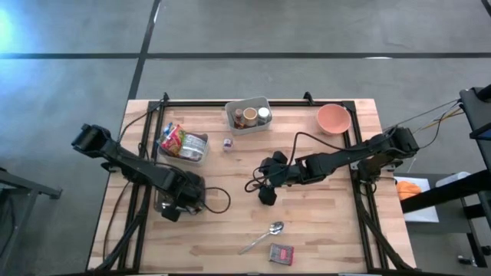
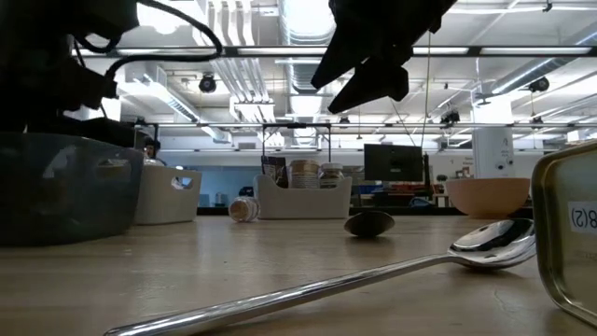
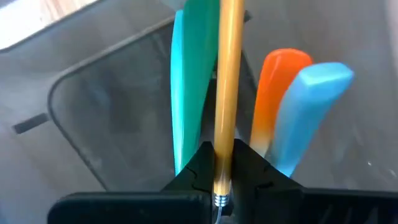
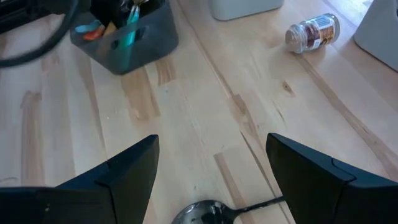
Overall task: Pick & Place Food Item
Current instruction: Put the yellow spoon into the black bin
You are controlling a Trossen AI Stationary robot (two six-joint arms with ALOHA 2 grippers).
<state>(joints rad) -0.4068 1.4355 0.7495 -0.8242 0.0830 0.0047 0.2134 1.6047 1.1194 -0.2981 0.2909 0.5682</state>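
Observation:
A dark grey bin (image 1: 163,205) at the table's left holds teal (image 3: 189,93), orange (image 3: 277,87) and blue (image 3: 311,106) utensils. My left gripper (image 3: 222,158) points down into it, shut on a yellow-handled utensil (image 3: 229,74). Food packets (image 1: 175,141) lie in a white bin (image 1: 196,149) at the back left, and a small jar (image 1: 228,143) lies on its side on the table. My right gripper (image 4: 211,155) hangs open above the table's middle, over a dark spoon (image 4: 202,214), touching nothing. My left gripper pinches the yellow handle (image 3: 224,146) between its two fingers, close to the handle's metal end (image 3: 221,200), which sticks out behind the fingers. The fingers come from above, pointing down into the grey bin. The handle reaches on past the fingertips among the other utensils.
A white bin with jars (image 1: 248,115) and a pink bowl (image 1: 334,119) stand at the far edge. A shiny spoon (image 1: 263,236) and a small tin (image 1: 281,254) lie near the front edge. Bare wood lies between the two grippers.

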